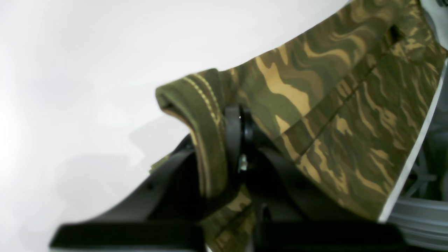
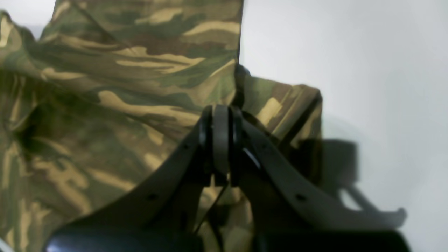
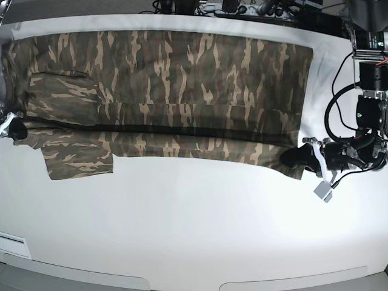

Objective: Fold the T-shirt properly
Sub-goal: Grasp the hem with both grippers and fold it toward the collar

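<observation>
One white table (image 3: 200,230) was the largest thing, spanning the base view. One camouflage T-shirt (image 3: 200,79) lay across its far part, spread wide, with its near edge folded back; one sleeve (image 3: 79,160) stuck out toward the near side at that view's left.

Two arms reached in from opposite sides. The left arm (image 3: 364,121) came in from the base view's right, its forearm roughly level; the right arm showed only its end at the left border.

Of the two grippers, the left one (image 1: 227,150) was closed on a fold at the shirt's near corner, cloth draping over its fingers. The right one (image 2: 220,140) was shut, its fingertips pinching the shirt near the opposite end.
</observation>
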Tool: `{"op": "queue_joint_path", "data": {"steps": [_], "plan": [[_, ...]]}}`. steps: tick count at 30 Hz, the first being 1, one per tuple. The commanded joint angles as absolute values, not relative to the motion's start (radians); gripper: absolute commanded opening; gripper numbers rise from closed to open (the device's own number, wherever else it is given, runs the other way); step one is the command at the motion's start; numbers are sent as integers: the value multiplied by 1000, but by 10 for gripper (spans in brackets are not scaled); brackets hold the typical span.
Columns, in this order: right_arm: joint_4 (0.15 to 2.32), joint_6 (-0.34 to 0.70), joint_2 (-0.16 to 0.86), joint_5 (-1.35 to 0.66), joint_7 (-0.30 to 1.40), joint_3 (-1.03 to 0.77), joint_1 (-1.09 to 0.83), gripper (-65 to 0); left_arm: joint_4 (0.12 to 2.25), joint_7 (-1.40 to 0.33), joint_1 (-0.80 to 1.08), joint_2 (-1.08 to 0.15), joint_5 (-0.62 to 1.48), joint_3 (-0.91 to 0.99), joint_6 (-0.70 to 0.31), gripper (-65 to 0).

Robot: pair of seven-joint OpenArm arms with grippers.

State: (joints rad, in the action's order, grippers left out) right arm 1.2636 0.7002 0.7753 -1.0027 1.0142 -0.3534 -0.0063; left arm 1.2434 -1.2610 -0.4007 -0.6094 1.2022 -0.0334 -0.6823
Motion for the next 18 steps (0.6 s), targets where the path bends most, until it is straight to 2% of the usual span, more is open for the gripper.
{"op": "queue_joint_path", "data": {"steps": [1,7,18], "plan": [[1292,698,815,-1020,1033,-366,8,-650,1258,-1276,-412,-643,1248,-26,-688,-650],[1390,698,815,-1116,1180,-366,7,-650,1263,-1396,-354,-654,1484,-26,-689,-650],[1414,698,818,-1077,1212,-366,-57,-650,1322,-1396,-288,-717,1484,-26,-698,-650]]}}
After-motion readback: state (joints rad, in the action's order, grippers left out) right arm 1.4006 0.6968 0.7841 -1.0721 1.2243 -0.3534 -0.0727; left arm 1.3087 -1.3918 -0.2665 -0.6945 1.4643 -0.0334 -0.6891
